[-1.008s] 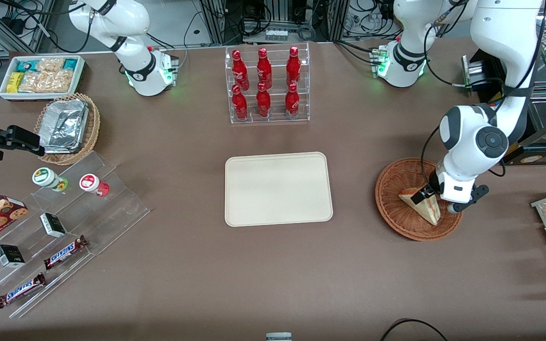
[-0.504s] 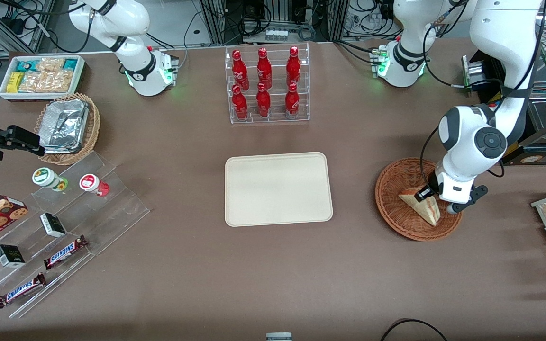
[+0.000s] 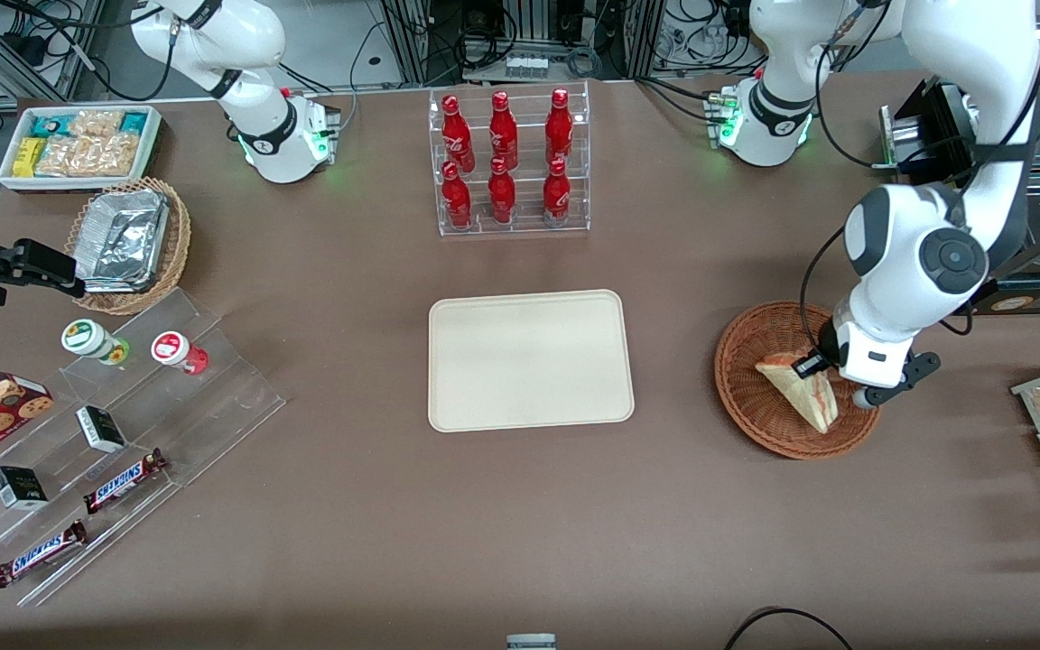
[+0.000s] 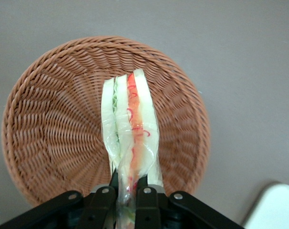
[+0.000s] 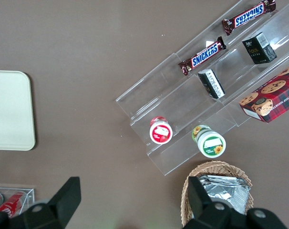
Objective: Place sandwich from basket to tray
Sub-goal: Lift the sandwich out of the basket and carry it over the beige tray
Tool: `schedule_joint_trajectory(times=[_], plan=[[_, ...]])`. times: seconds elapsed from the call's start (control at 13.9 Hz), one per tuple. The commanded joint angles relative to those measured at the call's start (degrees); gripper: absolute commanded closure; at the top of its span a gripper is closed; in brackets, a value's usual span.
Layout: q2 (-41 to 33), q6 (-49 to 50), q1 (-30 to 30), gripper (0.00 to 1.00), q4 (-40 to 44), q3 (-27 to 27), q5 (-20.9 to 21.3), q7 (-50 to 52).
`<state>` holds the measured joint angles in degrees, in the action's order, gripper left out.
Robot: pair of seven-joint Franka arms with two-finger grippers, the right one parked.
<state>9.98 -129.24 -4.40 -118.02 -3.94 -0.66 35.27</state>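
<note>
Left-arm gripper clamped narrowly on triangular pale-bread sandwich, held edge-up above round reddish-brown wicker basket for carrying to flat cream rectangular tray at nine o'clock.

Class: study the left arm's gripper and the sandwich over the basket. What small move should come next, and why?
Probably a short lift straight up. The gripper is shut on the sandwich, which hangs above the basket but still low over its rim. Rising first should clear the wicker before carrying toward the tray.
</note>
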Motion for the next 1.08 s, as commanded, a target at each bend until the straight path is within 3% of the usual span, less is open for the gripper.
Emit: schedule_joint_trajectory(times=[0.0, 0.65, 0.79, 1.01], plan=[[-1.4, 9.0, -0.3, 1.00, 6.3, -3.4, 0.3, 0.3], [2.9, 12.1, -0.5, 1.00, 14.4, -22.7, 6.5, 11.2], [7.2, 12.2, -2.4, 1.00, 18.2, -24.6, 7.9, 13.8], [12.6, 12.3, -8.8, 1.00, 21.7, -24.7, 14.5, 19.0]])
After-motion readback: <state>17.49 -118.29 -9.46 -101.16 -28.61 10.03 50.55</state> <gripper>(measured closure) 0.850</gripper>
